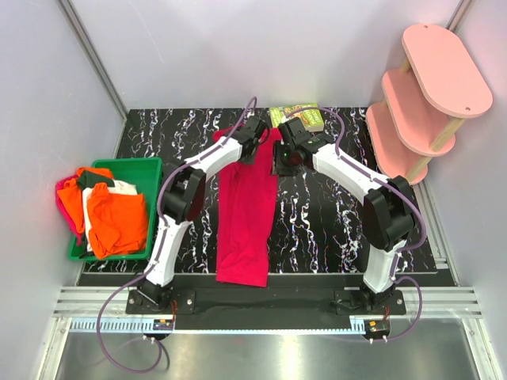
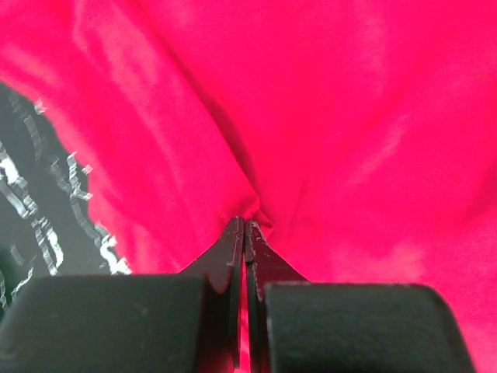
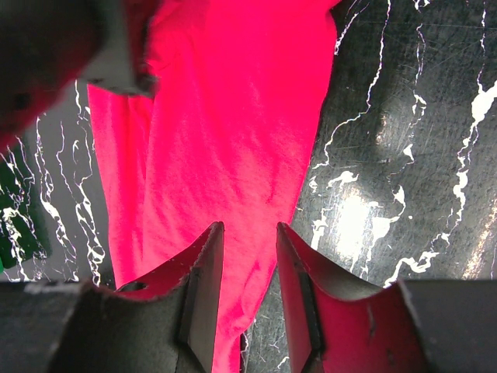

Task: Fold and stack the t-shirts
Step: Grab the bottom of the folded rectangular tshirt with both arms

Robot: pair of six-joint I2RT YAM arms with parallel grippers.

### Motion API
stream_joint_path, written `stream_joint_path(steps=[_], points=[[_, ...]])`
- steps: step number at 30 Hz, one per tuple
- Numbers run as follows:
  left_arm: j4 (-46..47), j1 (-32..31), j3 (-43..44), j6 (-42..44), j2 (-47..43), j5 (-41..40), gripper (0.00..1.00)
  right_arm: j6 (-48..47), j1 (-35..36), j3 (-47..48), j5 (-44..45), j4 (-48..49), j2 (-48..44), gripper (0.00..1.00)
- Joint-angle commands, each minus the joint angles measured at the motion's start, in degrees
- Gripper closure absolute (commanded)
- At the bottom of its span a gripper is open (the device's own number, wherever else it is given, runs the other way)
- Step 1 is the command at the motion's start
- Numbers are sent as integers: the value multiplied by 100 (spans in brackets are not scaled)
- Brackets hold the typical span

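Note:
A crimson-red t-shirt (image 1: 246,214) lies as a long narrow strip down the middle of the black marbled table. My left gripper (image 1: 255,134) is at its far end, shut on a pinch of the red cloth (image 2: 256,203). My right gripper (image 1: 287,158) hovers just right of that end, open and empty, over the shirt's right edge (image 3: 233,155). Orange shirts (image 1: 115,218), a white one (image 1: 119,188) and a magenta-pink one (image 1: 65,202) are heaped in the green bin (image 1: 146,165) at the left.
A small green-covered book (image 1: 299,115) lies at the table's far edge behind the right gripper. A pink tiered shelf (image 1: 424,95) stands at the back right. Grey walls close in the left and back sides.

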Motion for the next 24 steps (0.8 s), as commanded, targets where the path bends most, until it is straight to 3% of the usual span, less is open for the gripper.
stream_joint_path(steps=[1,7,20,24], points=[[328,261,-271,-286,-890,-415,100,57,-15,116,-29,24,-138,59],[522,525,-815,-594,-1443,-775,100,119,-15,2,-81,68,-155,59],[321,640,-1493,-1262,-1427,-899,100,101,-15,-156,-117,173,-103,59],[75,640,-1353,-1394,-1138,-837,85,110,-15,-156,-169,174,-59,59]])
